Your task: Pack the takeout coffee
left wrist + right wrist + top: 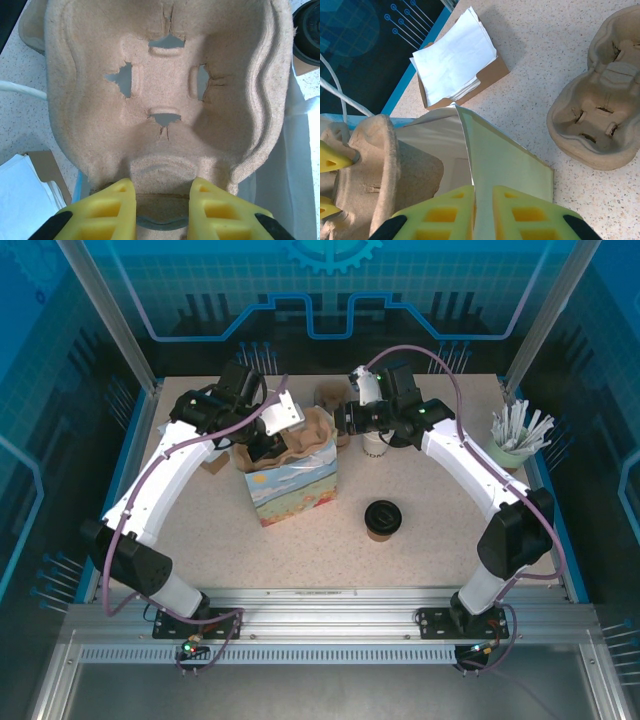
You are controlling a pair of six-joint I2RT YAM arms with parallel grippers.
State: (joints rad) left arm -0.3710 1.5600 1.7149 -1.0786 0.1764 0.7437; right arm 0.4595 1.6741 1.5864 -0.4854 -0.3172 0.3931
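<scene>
Left claw (162,189) grips pulp tray (165,100), right claw (484,197) pinches bag (510,160)

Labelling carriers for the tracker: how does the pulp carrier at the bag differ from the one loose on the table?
Bag carrier sits tilted in the bag mouth; loose carrier lies flat on the table. Bag carrier is pinched by the left gripper; loose carrier is untouched. Both: brown moulded pulp, empty.
</scene>
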